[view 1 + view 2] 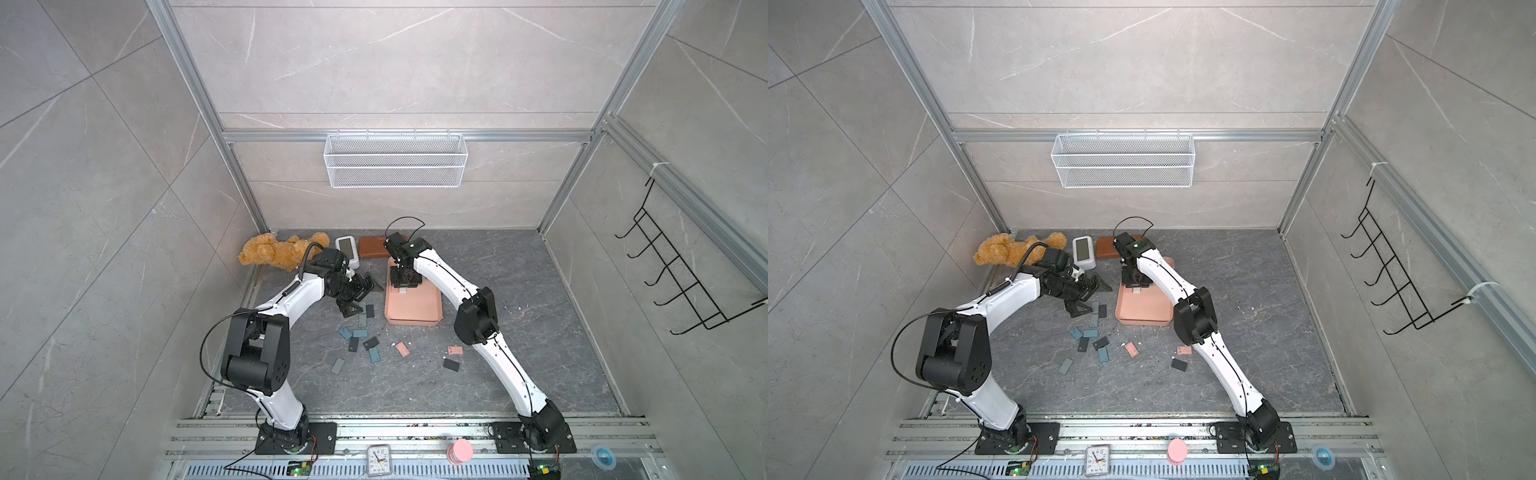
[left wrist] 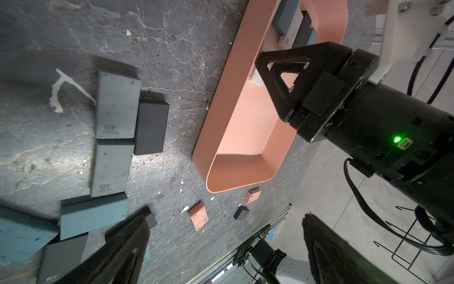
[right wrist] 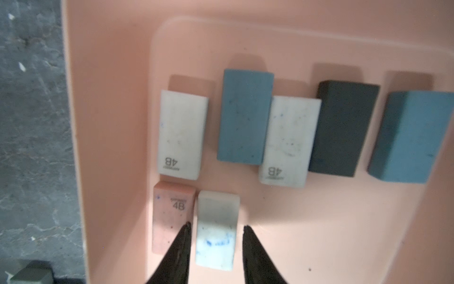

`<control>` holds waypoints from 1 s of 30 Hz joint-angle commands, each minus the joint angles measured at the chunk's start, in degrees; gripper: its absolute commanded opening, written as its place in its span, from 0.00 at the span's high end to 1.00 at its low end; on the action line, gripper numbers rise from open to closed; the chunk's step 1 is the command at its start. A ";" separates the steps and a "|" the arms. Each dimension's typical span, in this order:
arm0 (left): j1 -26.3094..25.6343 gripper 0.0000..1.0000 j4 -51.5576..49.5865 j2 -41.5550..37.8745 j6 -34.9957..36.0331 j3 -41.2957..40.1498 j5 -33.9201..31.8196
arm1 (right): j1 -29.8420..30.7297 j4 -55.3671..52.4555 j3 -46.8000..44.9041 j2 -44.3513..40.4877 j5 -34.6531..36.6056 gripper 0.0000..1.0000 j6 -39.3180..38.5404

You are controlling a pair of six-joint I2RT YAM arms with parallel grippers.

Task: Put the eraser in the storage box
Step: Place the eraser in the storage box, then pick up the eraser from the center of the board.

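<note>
Inside the box [image 3: 110,123], close to one wall, the white eraser [image 3: 216,236] appears to rest on the floor, just beside a pink eraser [image 3: 172,216] and apart from a row of five others. I read the right gripper [image 3: 216,225] as open: its two fingertips straddle the white eraser with a thin gap on each side, so nothing is gripped. The eraser's long axis runs along the fingers, parallel to the pink one. I judge this piece placed; the next move calls for a straight withdrawal along the finger axis, minding the pink eraser, which sits nearest one fingertip. The left gripper [image 1: 360,297] hangs wide open and empty outside the box, over loose erasers [image 1: 358,332] on the table; the right arm is the nearer to the box
</note>
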 commanded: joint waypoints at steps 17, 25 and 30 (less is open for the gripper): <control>0.52 0.00 -7.10 -2.76 8.05 2.61 -4.49 | 0.45 18.70 -35.23 -22.75 2.58 0.43 -1.05; 0.57 0.01 -13.84 -6.84 13.68 1.35 -10.99 | 0.48 26.69 -55.94 -36.64 4.38 0.33 0.36; 0.57 0.01 -17.28 -10.67 15.97 -2.86 -15.20 | 0.96 28.85 -64.18 -44.00 4.90 0.24 1.11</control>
